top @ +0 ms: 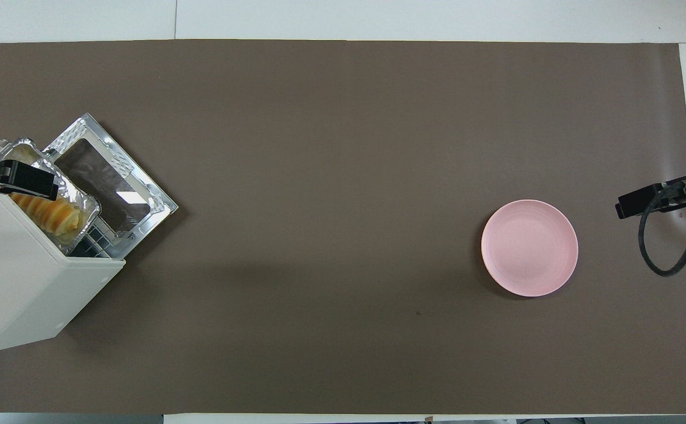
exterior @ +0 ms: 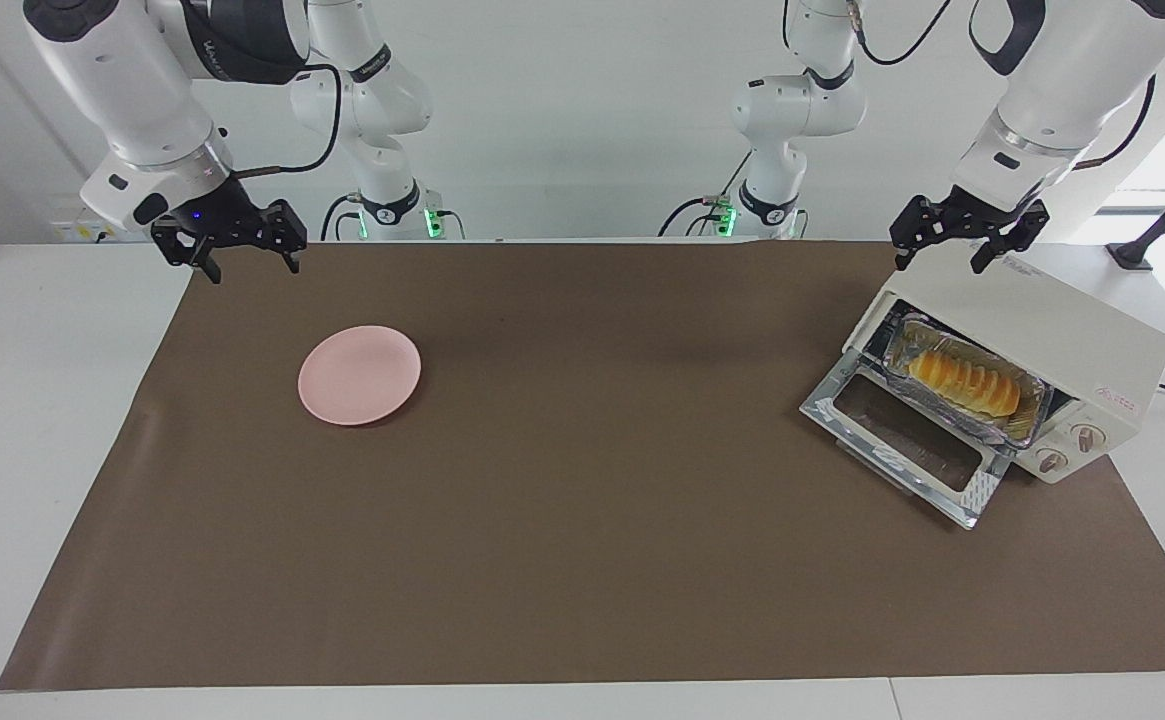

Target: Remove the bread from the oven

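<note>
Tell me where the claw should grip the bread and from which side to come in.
Grip the bread across its narrow middle, probably reaching in through the oven's open front over the lowered door. The loaf lies lengthwise in a foil tray under the oven roof, so a straight top-down approach is blocked. The left claw hangs over the oven.

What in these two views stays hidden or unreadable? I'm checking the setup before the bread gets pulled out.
- Bread: overhead, the left gripper covers part of it.
- Foil tray: its base is hidden by its own walls and the loaf in both views.
- Knob markings: too small, facing view.
- Right gripper: overhead, cut off by the frame edge.
- Plate: fully visible.
</note>
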Tool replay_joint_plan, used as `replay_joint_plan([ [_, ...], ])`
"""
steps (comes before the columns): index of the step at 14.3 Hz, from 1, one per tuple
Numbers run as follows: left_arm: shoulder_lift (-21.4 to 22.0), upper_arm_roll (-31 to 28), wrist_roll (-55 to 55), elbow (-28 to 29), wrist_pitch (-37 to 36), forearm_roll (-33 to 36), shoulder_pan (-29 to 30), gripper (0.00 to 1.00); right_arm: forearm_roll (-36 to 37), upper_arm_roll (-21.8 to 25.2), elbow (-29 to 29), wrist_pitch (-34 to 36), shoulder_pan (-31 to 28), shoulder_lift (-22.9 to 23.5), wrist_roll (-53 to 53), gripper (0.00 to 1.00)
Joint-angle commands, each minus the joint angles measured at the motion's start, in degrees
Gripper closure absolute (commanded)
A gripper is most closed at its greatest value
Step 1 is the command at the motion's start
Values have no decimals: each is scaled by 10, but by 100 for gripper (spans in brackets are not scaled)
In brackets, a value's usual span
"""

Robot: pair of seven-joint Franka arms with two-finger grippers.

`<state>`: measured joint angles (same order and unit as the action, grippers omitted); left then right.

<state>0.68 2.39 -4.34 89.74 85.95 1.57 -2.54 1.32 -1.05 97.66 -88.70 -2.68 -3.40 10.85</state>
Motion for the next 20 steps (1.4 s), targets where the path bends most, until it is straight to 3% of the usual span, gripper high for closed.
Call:
replay_joint_plan([
  [1, 17, 2, 1, 23, 16, -8, 1, 0, 4, -4, 8, 4, -7, -8, 8, 0],
  [7, 17, 5, 7, 24, 26, -8, -1, 0, 4, -4, 8, 4, -7, -8, 8, 0],
  [10, 6, 6, 122, 24, 69, -9, -4, 0, 4, -4, 8, 4, -7, -8, 8, 0],
  [20, -116, 4, 314, -2, 169, 5, -17, 0, 4, -4, 8, 4, -7, -8, 8, 0],
])
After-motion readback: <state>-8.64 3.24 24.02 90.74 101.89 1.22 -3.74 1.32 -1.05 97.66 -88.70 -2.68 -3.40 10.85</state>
